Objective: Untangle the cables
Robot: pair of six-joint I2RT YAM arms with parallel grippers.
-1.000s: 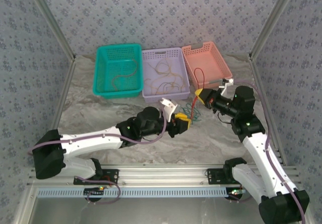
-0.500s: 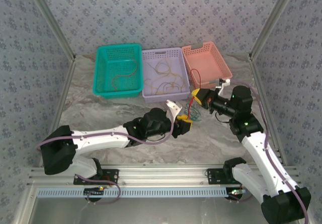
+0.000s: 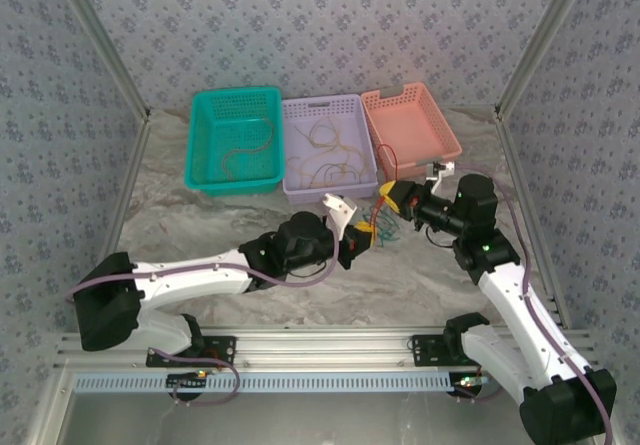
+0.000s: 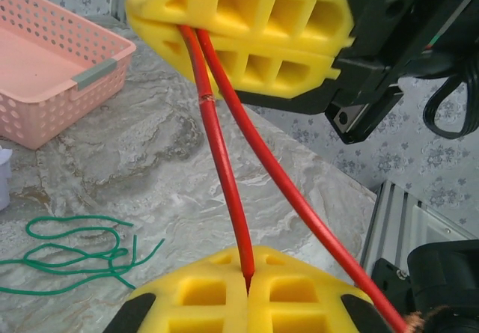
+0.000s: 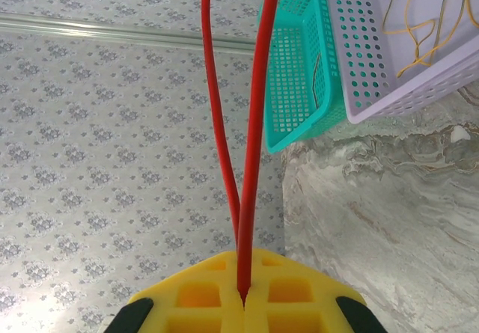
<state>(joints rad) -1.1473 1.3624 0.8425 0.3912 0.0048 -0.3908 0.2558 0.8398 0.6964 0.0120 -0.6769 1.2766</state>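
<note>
The left arm (image 3: 200, 275) lies low across the table (image 3: 200, 215) from the near left corner, reaching toward the middle. The right arm (image 3: 510, 285) rises from the near right, bends at the elbow and points leftward. Their ends nearly meet in front of the purple and pink baskets. The left gripper (image 3: 362, 237) is closed, its yellow pads (image 4: 202, 292) pinching the red cable (image 4: 224, 161) in the seam between them, while a second red strand runs past the right pad. The right gripper (image 3: 392, 195) is closed too, both red strands disappearing between its pads (image 5: 194, 295). The red cable is stretched in the air between the two grippers, above the table. A loose bunch of green cables (image 3: 388, 230) lies on the table just beside them. The teal basket (image 3: 197, 145) on the left holds an orange cable (image 3: 245, 150). The purple basket (image 3: 330, 187) in the middle holds several yellow cables (image 3: 325, 155). Over the near left part of the pink basket (image 3: 445, 135) arcs a loop of red cable; whether it rests inside cannot be told.
</note>
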